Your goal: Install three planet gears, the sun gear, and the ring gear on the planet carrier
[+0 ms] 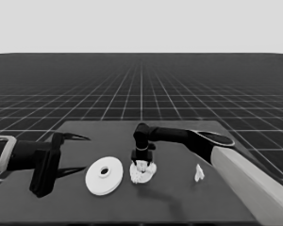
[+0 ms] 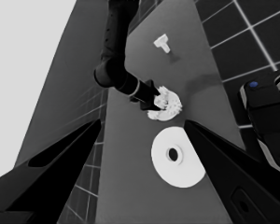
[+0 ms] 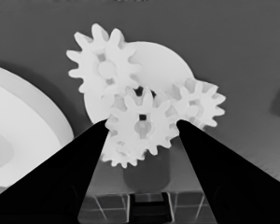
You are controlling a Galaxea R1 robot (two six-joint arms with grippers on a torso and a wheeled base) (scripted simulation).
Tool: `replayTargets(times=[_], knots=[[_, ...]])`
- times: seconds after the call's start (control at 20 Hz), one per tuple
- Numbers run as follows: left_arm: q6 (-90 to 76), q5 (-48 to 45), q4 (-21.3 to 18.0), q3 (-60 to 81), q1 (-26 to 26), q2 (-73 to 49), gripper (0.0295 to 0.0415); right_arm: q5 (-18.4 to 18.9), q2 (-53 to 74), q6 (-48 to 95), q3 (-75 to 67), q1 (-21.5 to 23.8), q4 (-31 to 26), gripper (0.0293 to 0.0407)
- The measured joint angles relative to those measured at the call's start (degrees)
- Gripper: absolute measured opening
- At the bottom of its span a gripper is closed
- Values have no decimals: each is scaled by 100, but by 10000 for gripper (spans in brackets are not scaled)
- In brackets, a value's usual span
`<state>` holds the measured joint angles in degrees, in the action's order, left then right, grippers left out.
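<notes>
A central gear [image 3: 141,125] is being gripped by the right end effector [image 3: 142,128] over the smaller round part [image 3: 163,65], three gears [image 3: 104,65] already being seated beside it, while the larger round part [image 1: 104,175] is being left waiting alongside, near the spread-open, parked left end effector [image 1: 70,155].

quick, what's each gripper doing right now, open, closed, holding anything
Left gripper: open, holding nothing, waiting over the table's left end.
Right gripper: over the smaller round part, fingers either side of the middle gear; grip cannot be told.

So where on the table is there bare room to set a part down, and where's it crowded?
Bare table lies along the near edge and between the gear stack and the thin white piece; the far strip is bare too. It is crowded mid-table: the right gripper is at the gears on the smaller round part, with the larger round part alongside, near the parked left gripper.
</notes>
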<state>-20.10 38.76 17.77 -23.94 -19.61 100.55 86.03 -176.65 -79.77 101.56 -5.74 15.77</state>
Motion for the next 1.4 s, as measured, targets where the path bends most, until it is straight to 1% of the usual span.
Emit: replayTargets(times=[1.4], knots=[[0,0,0,0,0,0,385,-2,1,-1679,3,-22,1,309]])
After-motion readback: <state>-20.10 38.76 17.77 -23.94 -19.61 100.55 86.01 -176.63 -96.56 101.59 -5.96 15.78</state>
